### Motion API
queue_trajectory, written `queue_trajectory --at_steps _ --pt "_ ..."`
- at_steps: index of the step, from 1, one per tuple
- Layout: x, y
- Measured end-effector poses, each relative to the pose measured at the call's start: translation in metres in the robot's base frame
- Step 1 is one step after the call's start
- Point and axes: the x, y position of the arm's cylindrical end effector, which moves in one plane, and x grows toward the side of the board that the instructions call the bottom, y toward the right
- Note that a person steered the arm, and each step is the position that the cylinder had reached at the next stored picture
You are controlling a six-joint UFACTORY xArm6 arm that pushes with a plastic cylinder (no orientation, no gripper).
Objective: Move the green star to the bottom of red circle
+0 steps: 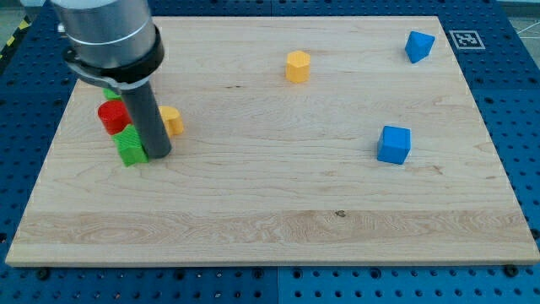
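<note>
The red circle block (110,117) sits at the view's left on the wooden board. The green star (130,147) lies just below it, touching or nearly touching its lower right edge. My tip (159,155) stands right against the green star's right side; the rod rises from it and hides part of the blocks behind. Another green block (110,93) peeks out above the red circle, mostly hidden by the arm's body.
A yellow block (172,121) sits just right of the rod. A yellow hexagon block (297,66) lies at top centre. A blue block (418,46) is at top right, a blue cube (394,143) at mid right. The board's left edge (51,160) is close.
</note>
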Motion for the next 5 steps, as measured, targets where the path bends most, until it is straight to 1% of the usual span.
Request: queue_trajectory --at_steps 2,5 --pt "-0.0011 -0.0195" --pt "-0.0072 -0.0203"
